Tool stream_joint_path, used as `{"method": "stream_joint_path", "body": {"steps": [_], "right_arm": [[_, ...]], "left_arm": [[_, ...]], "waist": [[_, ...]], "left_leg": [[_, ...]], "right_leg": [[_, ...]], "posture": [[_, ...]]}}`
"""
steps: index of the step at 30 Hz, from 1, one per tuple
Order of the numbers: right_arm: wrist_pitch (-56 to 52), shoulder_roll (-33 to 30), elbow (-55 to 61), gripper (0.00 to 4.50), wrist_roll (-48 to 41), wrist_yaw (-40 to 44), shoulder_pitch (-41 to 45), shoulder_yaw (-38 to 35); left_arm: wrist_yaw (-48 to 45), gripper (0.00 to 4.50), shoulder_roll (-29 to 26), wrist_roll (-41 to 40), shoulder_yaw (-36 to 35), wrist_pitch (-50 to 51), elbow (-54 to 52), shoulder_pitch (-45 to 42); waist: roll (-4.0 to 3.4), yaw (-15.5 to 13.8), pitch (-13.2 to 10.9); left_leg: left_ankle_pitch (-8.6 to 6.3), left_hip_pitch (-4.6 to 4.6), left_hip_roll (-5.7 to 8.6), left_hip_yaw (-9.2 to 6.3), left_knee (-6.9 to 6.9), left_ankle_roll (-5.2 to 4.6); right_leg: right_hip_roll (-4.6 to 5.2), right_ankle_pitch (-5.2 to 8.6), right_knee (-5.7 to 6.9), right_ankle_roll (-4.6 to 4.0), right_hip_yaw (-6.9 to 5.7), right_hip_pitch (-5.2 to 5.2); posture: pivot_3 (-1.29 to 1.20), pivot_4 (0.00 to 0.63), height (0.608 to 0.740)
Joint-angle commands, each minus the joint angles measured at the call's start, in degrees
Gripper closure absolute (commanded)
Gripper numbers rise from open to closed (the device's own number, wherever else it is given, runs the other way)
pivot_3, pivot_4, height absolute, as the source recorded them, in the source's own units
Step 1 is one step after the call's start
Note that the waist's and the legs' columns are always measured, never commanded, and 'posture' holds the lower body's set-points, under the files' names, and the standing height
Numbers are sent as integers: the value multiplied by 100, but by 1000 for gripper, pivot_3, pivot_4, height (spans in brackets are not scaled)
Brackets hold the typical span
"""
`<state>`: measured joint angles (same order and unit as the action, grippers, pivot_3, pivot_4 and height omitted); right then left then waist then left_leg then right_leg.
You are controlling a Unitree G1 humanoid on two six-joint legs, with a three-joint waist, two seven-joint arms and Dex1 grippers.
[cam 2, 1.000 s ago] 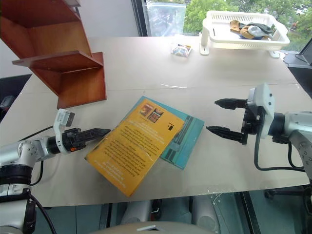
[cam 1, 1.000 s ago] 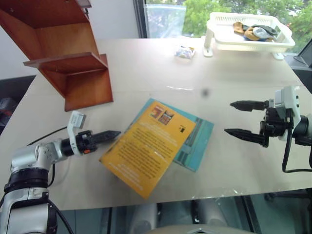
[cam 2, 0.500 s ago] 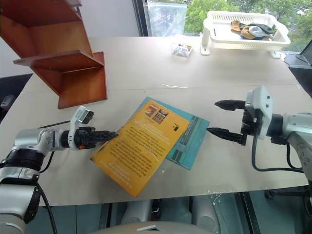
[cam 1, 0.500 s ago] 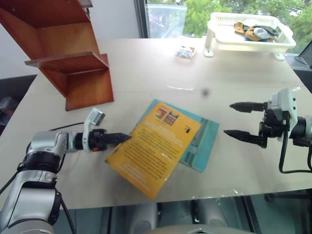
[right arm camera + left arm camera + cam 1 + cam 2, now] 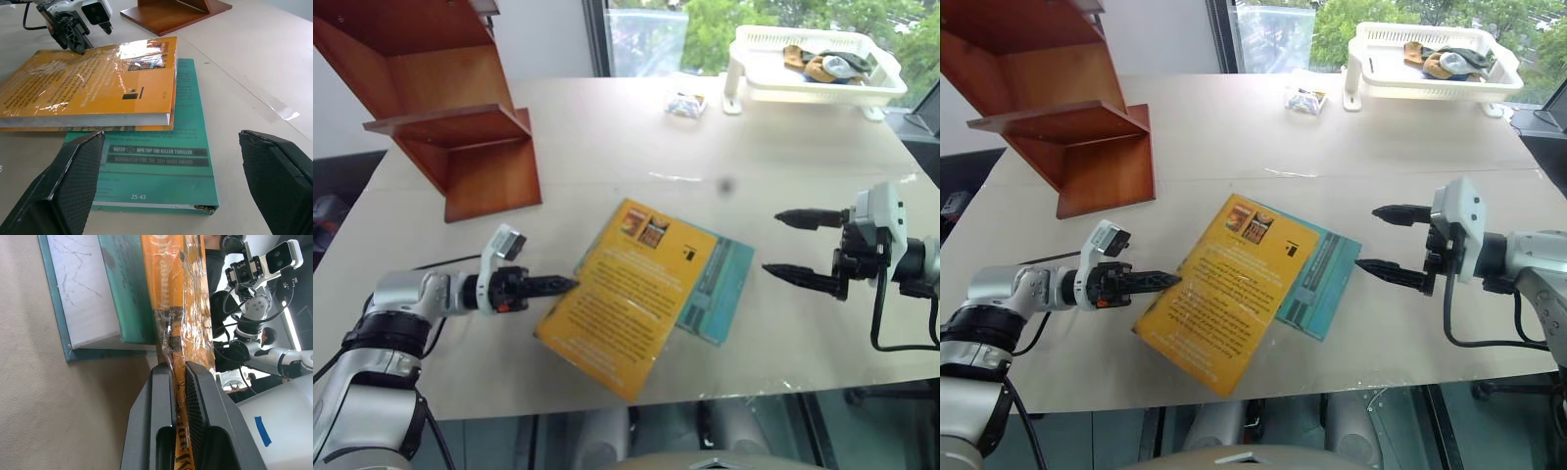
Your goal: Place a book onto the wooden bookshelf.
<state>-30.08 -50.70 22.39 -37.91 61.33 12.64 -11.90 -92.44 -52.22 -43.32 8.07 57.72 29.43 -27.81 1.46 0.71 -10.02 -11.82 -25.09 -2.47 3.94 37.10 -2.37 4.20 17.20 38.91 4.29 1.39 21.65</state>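
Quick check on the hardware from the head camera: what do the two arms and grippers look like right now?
Both arms are silver-grey metal with black joint rings. Each gripper, left and right, has two slim black ribbed fingers tapering to points, with a white boxy camera module mounted at the wrist. Black cables loop from each wrist.

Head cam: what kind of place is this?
Probably an office or lab with a tabletop test setup: a beige table by a large window, a wooden bookshelf, and a white basket tray.
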Motion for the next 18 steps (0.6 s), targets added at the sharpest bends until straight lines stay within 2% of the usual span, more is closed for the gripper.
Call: {"method": "stream_joint_path", "body": {"steps": [1, 8, 12, 14, 18], "right_arm": [[127, -42, -13, 0, 28, 50, 114, -54], [-36, 79, -273, 0, -404, 30, 332, -343], [-122, 107, -727, 0, -742, 204, 411, -592], [-35, 128, -1111, 0, -912, 455, 495, -771], [-63, 70, -2013, 0, -1237, 966, 856, -1068]], "left_arm": [[34, 4490, -78, -207, -581, 208, -310, 138], [728, 4490, 63, -866, -1910, 581, -1297, 454], [1330, 4490, 164, -1081, -2562, 510, -1810, 271], [1555, 4490, 130, -1164, -2770, 456, -2122, 81], [2045, 4490, 139, -779, -2846, -344, -2621, -495]], "waist": [[0, 2, 0], [0, -1, -1], [0, -10, -1], [2, -10, -2], [3, -11, -3]], "left_leg": [[0, 0, -1, 0, 1, 0], [0, -2, -8, -3, 3, 0], [0, -3, -6, -6, 3, 0], [0, -3, -5, -6, 4, 0], [0, -5, 0, -7, 8, 0]], "right_leg": [[-2, 0, 0, 0, 0, 0], [-1, 0, 0, 0, -3, 0], [1, 0, -2, 0, -7, -4], [0, -1, -2, 0, -7, -4], [0, -1, -1, 1, -9, -6]], "posture": [[0, 150, 740], [0, 150, 740], [0, 150, 740], [0, 150, 740], [0, 150, 740]]}}
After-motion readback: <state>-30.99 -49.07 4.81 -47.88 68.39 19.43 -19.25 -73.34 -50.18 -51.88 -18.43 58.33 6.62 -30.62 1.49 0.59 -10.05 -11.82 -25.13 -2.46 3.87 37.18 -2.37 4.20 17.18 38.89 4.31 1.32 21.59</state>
